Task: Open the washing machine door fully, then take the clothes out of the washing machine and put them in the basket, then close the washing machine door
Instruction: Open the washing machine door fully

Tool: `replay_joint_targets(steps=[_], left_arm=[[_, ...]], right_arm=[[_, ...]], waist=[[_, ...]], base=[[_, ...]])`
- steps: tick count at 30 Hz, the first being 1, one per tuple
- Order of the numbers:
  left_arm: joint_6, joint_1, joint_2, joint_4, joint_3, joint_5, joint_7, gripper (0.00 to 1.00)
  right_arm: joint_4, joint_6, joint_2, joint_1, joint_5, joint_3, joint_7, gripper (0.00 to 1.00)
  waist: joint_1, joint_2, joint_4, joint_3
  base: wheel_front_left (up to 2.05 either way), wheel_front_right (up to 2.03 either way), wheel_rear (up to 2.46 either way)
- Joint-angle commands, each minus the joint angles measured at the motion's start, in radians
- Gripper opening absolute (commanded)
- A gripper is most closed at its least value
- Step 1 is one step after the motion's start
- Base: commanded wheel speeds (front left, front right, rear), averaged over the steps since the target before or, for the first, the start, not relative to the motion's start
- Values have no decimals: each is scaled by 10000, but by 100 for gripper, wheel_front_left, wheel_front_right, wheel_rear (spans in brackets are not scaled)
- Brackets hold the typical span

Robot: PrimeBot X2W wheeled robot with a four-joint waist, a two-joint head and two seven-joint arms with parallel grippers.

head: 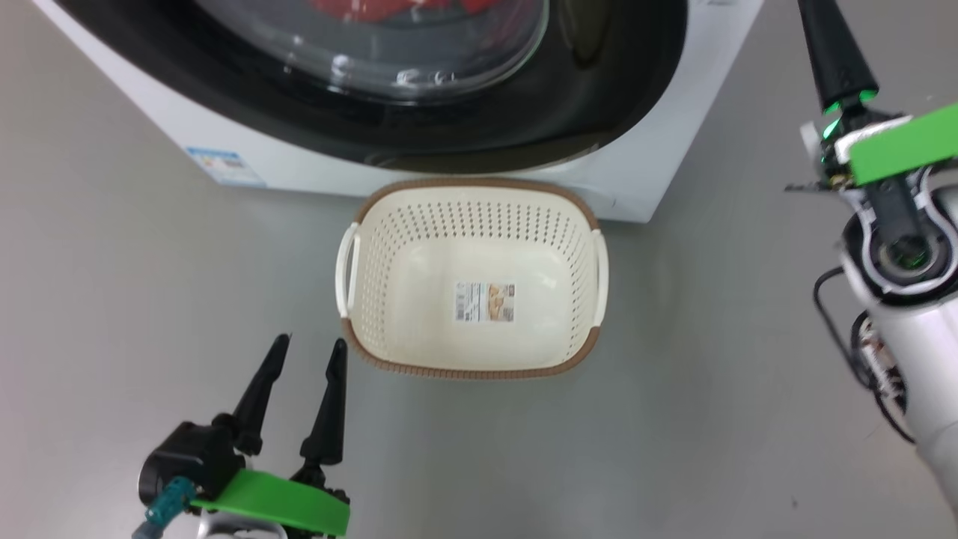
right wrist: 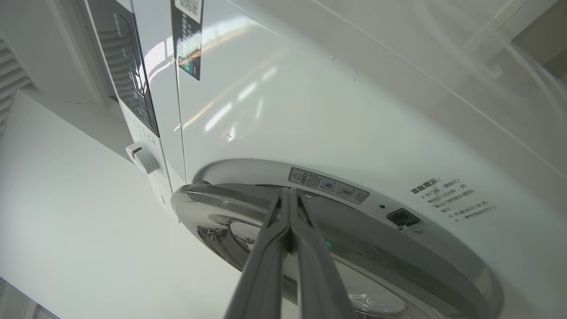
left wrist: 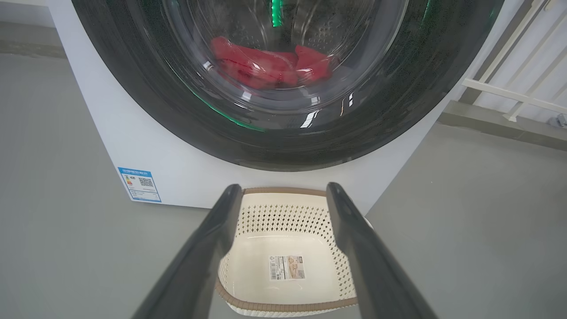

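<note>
One big white washing machine (head: 673,150) stands on the floor. Its one round door (head: 599,90) looks shut, with one heap of red clothes (left wrist: 261,66) behind the glass. One cream basket (head: 479,224) sits just in front. Two grippers: the left gripper (head: 310,343), fingers apart, is near the basket. The right gripper (right wrist: 289,195), fingers pressed together, is by the door's shiny edge.

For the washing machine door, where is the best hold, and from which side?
Take the washing machine door by its shiny rim on the latch side, coming from the robot's right. There the rim seems to stand off the white front, baring the latch socket, so the right gripper, jaws shut, could likely hook behind it.
</note>
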Motion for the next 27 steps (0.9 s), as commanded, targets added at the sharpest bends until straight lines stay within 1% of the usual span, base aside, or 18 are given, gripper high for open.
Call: replay_joint_targets(steps=[1, 5, 14, 21, 27], left_arm=[[-8, -256, 116, -178, 253, -150, -93, 100], [-4, -463, 116, -145, 177, -277, -93, 100], [4, -742, 116, -85, -114, -477, -93, 100], [3, -875, 116, -77, -279, -563, -93, 100], [-2, -973, 116, -16, -340, -580, -93, 100]], right_arm=[[-283, -7, -72, -264, 320, 62, 265, 0], [-100, -7, -343, -809, 993, -15, 1386, 0], [568, -7, -608, -1780, 1548, -124, 3540, 0], [1053, -7, -654, -2185, 1746, -445, 4581, 0], [1553, -7, -446, -2459, 1736, -559, 5147, 0]], waist=[[0, 0, 351, 528], [0, 0, 452, 855], [0, 0, 616, 1312], [-1, 0, 756, 1497], [-1, 0, 756, 1569]], base=[[0, 0, 0], [0, 0, 0], [0, 0, 0], [0, 0, 0], [0, 0, 0]])
